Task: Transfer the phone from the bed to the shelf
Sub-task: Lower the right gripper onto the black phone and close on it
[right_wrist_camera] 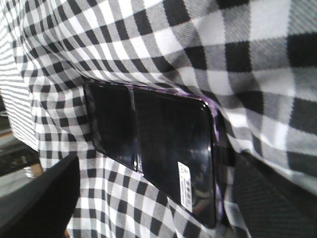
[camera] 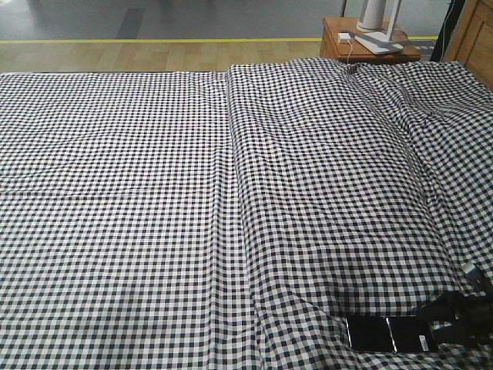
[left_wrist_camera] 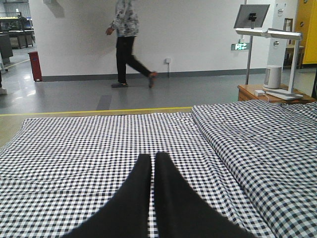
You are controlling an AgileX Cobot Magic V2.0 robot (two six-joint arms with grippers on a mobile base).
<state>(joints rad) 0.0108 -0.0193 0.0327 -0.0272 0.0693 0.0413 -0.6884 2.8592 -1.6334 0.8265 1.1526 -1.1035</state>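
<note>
On the bed (camera: 154, 193): phone (camera: 389, 334) flat at 5 o'clock, sticker (right_wrist_camera: 186, 184) up.
Right end effector (camera: 451, 322): open, fingers (right_wrist_camera: 39, 198) flanking phone.
Left end effector (left_wrist_camera: 151, 193): closed, fingertips together.

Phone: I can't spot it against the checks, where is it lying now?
Front view: the phone lies flat on the bed, at the bottom right edge of the picture, beside the right gripper.
</note>
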